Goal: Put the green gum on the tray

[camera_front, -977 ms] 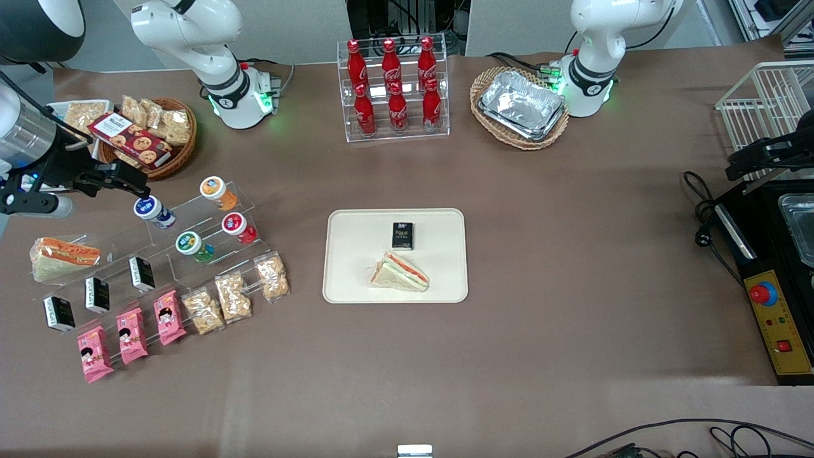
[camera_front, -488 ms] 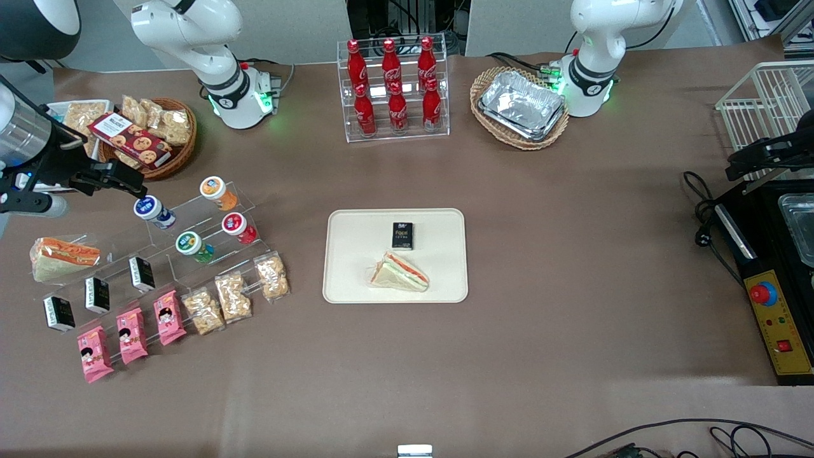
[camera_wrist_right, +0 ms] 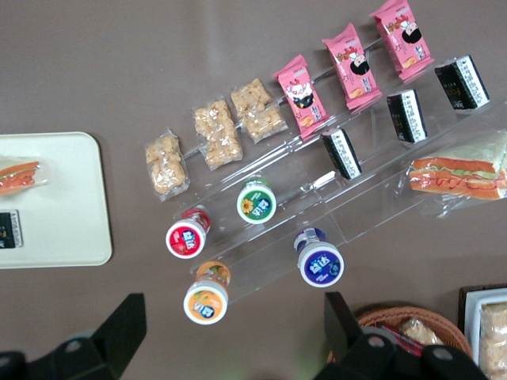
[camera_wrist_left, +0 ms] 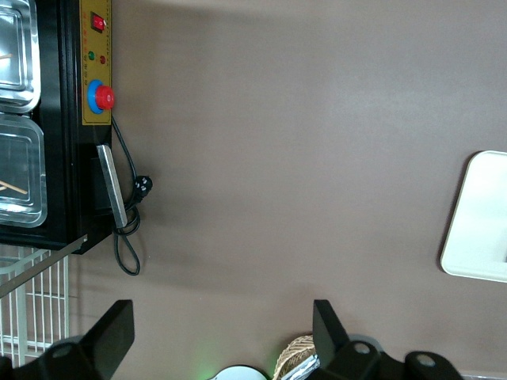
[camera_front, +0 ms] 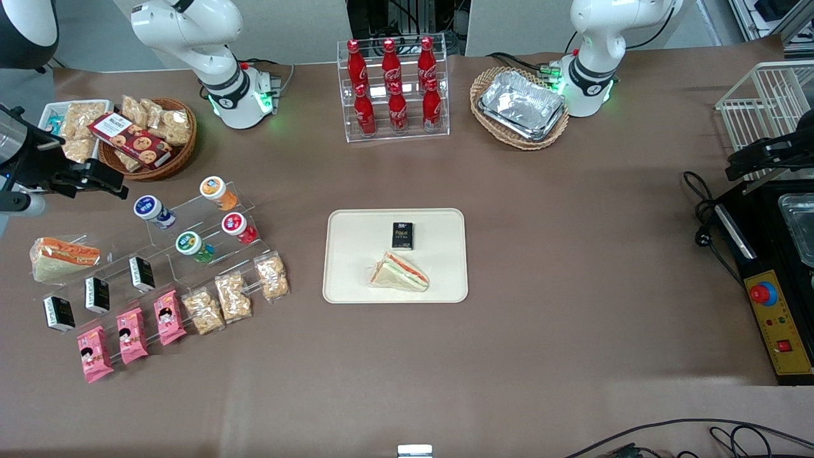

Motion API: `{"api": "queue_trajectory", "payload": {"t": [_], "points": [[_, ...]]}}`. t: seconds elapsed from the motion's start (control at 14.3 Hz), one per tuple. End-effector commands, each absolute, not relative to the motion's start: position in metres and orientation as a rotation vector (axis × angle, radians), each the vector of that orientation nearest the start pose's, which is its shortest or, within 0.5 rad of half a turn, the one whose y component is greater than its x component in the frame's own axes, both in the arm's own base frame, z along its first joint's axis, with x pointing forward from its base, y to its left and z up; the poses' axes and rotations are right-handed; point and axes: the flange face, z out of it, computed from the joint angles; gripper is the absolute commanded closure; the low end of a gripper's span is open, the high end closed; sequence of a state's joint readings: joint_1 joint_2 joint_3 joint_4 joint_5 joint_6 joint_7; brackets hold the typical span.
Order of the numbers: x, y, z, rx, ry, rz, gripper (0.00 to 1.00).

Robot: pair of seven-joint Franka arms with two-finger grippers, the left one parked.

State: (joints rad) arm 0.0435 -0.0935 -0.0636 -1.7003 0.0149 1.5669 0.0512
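Observation:
The green gum [camera_front: 189, 244] lies tilted on the lower step of a clear acrylic stand [camera_front: 210, 213], beside the red gum [camera_front: 234, 224]. It also shows in the right wrist view, green gum [camera_wrist_right: 256, 201]. The cream tray [camera_front: 356, 267] lies mid-table and holds a black box [camera_front: 402, 235] and a wrapped sandwich [camera_front: 400, 272]; one end of the tray [camera_wrist_right: 55, 198] shows in the wrist view. My gripper [camera_front: 108, 180] hovers open and empty at the working arm's end of the table, above the stand, farther from the front camera than the blue gum [camera_front: 147, 208]. Its fingers [camera_wrist_right: 119, 332] stand wide apart.
The orange gum [camera_front: 213, 188] sits on the stand's upper step. Snack packs [camera_front: 234, 297], pink packets [camera_front: 130, 335], small black boxes [camera_front: 96, 294] and a sandwich [camera_front: 63, 254] lie on the stand. A wicker basket [camera_front: 172, 159] of biscuits is close to my gripper. A cola rack [camera_front: 394, 89] and foil containers [camera_front: 521, 105] stand farther back.
My gripper has drawn back from above the blue gum toward the working arm's end of the table, still open and empty. Nothing else has moved.

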Motion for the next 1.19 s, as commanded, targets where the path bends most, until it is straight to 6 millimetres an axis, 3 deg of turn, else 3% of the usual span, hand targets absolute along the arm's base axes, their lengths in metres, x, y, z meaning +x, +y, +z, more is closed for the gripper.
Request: {"api": "queue_trajectory", "payload": {"t": [0.0,0.21,0.56,0.91,1.12], "points": [[0.449,-0.013,0.597,-3.113,0.040,-0.061,0.00],[0.445,-0.013,0.592,-3.114,0.028,-0.052,0.00],[0.471,-0.012,0.562,-3.118,0.026,-0.031,0.00],[0.515,-0.012,0.485,-3.121,-0.042,0.086,0.00],[0.528,-0.014,0.449,-3.120,-0.034,0.080,0.00]]}}
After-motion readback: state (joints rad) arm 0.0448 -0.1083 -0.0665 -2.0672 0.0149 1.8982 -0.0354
